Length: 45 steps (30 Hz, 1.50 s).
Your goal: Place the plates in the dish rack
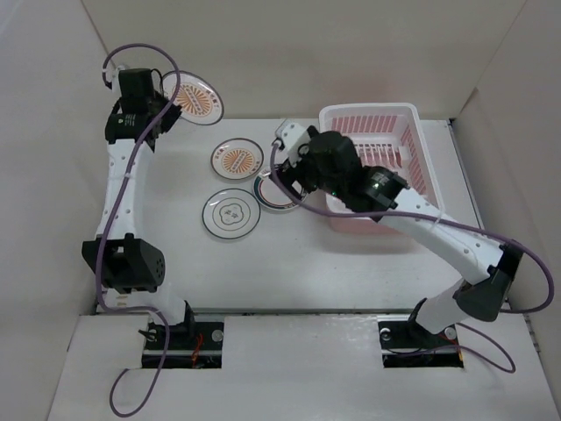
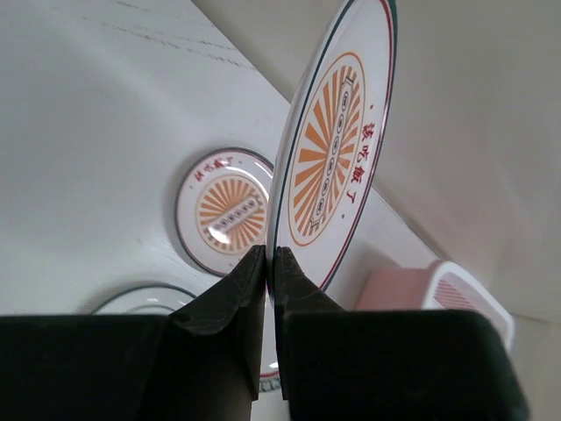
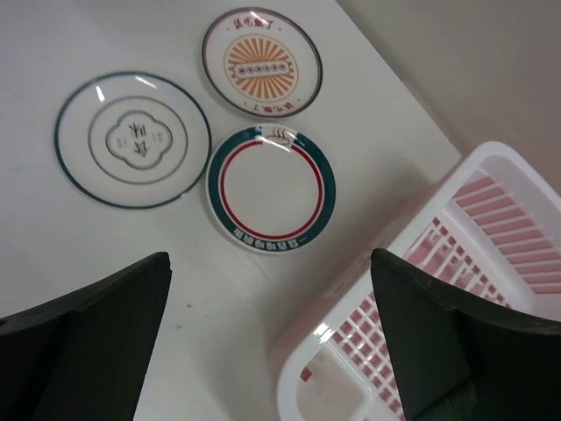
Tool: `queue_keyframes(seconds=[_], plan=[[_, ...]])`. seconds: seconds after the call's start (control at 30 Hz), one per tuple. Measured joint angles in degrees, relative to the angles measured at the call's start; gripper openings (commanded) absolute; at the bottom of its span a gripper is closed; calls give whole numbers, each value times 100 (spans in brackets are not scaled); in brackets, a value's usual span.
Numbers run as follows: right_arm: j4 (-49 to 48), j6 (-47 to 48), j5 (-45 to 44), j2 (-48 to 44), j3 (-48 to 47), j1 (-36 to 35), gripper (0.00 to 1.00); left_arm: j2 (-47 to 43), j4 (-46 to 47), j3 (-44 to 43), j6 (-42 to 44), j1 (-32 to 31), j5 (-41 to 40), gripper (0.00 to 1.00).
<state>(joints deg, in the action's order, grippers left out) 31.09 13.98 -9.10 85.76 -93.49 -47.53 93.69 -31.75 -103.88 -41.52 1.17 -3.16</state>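
My left gripper (image 1: 172,102) is shut on the rim of an orange sunburst plate (image 1: 198,96) and holds it on edge above the table's far left; the left wrist view shows the pinch (image 2: 270,254) on that plate (image 2: 333,149). A second sunburst plate (image 1: 237,159), a thin dark ring plate (image 1: 230,213) and a green rim plate (image 1: 273,193) lie flat on the table. My right gripper (image 1: 287,162) is open and empty (image 3: 270,256), above the table between the green rim plate (image 3: 271,189) and the pink dish rack's (image 1: 372,118) near left corner (image 3: 421,219).
White walls enclose the table on the left, back and right. The held plate is close to the back left wall. The right arm's forearm crosses over the rack's near side. The rack holds no plates that I can see.
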Motion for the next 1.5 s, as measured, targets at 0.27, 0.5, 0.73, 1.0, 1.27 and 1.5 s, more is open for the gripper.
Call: queue_keyframes(seconds=[0.27,0.5,0.73,1.0,1.27,1.5], plan=[[-863,1121,-1517,236,339,-973,96,-431,-658,695,-1351,-365,1364,0],[-1279,1853,-1593,365,444,-1174,95,-503,-946,1644,-2133,-852,2374,0],[-957,2218,-988,516,343,-1176,93,-776,-811,1655,-2426,-785,2634,0],[-885,2312,-804,802,271,-1169,93,-999,-695,1655,-2577,-789,2811,0],[-1239,2503,-1019,1001,96,-1123,89,-1003,-721,1652,-2610,-793,2828,0],[-1307,2514,-935,1373,11,-807,73,-1086,-721,1652,-2603,-837,2850,0]])
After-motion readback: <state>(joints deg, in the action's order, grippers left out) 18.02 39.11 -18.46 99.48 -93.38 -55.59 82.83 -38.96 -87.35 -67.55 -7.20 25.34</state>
